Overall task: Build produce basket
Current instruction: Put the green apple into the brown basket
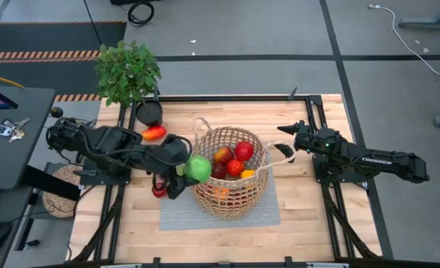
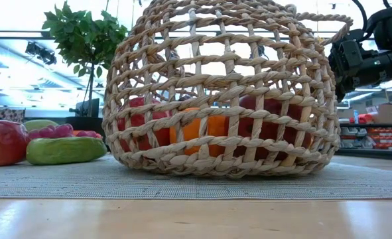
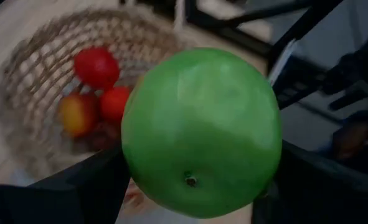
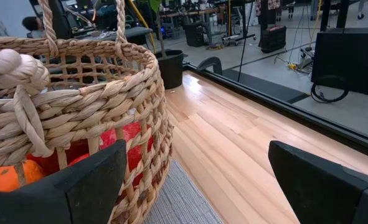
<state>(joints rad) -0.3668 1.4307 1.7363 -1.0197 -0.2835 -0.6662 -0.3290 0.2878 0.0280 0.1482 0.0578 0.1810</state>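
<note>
A green apple (image 3: pixel 201 132) is pinched between the two dark fingers of the left gripper (image 1: pixel 192 170), which is held just over the near rim of the basket (image 1: pixel 205 195) on the left arm's side. The jaws are spread wide only because the fruit is wide; the hold looks sound, with a finger pressed on each flank. For the step to be done well, the apple should be carried further inward until it is over the basket's open middle rather than its woven edge, then lowered close to the produce already lying inside, among it red apples (image 1: pixel 243 150) and an orange (image 2: pixel 197 126), before the fingers are parted, so that it settles and does not bounce out. The wicker wall should not be nudged. The right gripper (image 1: pixel 287 145) is held spread beside the far loop handle (image 4: pixel 22 93), apparently touching nothing. A cucumber (image 2: pixel 64 150) and other pieces are left on the mat (image 1: pixel 268 212).
</note>
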